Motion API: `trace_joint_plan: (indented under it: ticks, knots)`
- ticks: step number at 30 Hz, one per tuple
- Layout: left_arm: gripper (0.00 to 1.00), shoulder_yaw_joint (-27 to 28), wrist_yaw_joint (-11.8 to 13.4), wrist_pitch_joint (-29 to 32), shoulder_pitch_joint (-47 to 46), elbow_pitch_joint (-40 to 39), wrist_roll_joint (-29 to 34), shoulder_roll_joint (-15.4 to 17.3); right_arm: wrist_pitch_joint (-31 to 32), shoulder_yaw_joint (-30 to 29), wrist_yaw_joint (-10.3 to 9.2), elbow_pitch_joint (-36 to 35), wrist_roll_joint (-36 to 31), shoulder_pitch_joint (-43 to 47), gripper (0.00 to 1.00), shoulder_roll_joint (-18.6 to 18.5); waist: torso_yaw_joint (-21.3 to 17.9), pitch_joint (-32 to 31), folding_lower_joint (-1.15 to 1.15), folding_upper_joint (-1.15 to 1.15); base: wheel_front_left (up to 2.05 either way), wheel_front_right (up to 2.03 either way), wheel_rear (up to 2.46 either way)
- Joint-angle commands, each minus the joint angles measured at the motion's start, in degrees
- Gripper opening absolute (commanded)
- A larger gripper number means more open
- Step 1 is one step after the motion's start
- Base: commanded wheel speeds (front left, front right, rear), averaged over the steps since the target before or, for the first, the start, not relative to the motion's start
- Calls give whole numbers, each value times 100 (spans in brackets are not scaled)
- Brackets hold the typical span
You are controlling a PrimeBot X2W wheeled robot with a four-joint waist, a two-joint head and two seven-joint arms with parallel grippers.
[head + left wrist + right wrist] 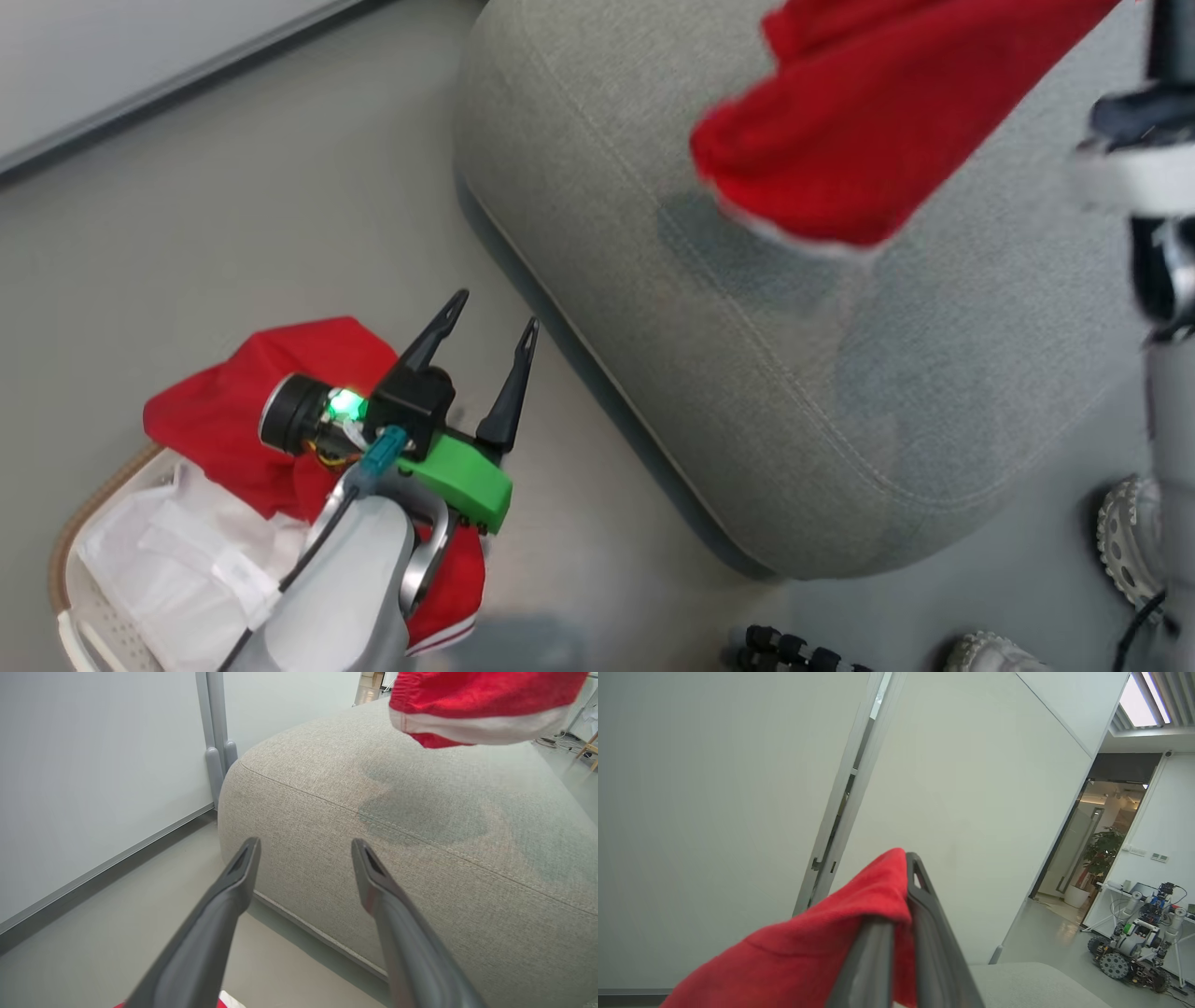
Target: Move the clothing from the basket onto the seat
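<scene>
Right gripper clamps the clothing above the seat — releasing near the edge risks slide-off; left gripper spread, empty.

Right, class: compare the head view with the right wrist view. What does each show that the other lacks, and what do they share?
Head view: the basket, the draped red garment spilling over it, the open left gripper. Right wrist view: the right gripper shut on cloth, a wheeled robot in the distance, a potted plant. Both: the held red garment and the grey seat.
</scene>
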Motion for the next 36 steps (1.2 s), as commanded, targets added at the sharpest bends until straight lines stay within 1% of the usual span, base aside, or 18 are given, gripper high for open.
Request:
trace_joint_plan:
  ticks: [1,4,6,11,15,17,20,22,27,29,32,36]
  knots:
    - [100,-14,-22,-5,-148,-31,57,99,-2,-79,-6,124,-79,-266,0,-68,326,464,0,-1,0,0,0]
    - [100,-145,-35,-5,-401,-90,131,140,-2,-293,-6,620,-148,-770,0,-313,580,784,0,-1,0,0,0]
    - [100,-262,-34,-5,-552,-119,150,146,-2,-282,-6,906,-298,-1137,0,-552,747,991,0,-1,0,0,0]
    - [100,-397,-38,-5,-862,-183,110,209,-2,-523,-7,1466,-551,-1774,0,-770,1049,1452,0,-1,0,0,0]
    - [100,-466,-40,-5,-1013,-184,68,266,-2,-790,-7,1892,-780,-2058,0,-706,1229,1775,0,-1,0,0,0]
    - [100,-488,-41,-5,-1079,-174,50,289,-2,-946,-6,2120,-894,-2053,0,-592,1300,1890,0,-1,0,0,0]
    - [100,-526,-42,-5,-1113,-154,21,294,-2,-1139,-7,2466,-1047,-1782,0,-402,1390,1959,0,-1,0,0,0]
    - [100,-533,-43,-5,-1102,-136,-2,301,-3,-1230,-7,2668,-1196,-1602,0,-353,1428,1945,0,-1,0,0,0]
    - [100,-499,-43,-5,-956,-78,-84,286,-2,-1723,-7,2952,-1302,-983,0,-93,1456,1743,0,-1,0,0,0]
    - [100,-461,-43,-5,-881,-62,-114,252,-2,-1910,-7,2971,-1294,-685,22,-13,1448,1617,0,-1,0,0,0]
    - [100,-397,-38,-5,-789,-31,-158,222,-2,-2036,-7,2897,-1320,-278,100,120,1431,1410,0,-1,0,0,0]
    - [100,-275,5,-5,-613,9,-190,174,-2,-2045,-7,2780,-1259,168,100,231,1410,1096,0,-1,0,0,0]
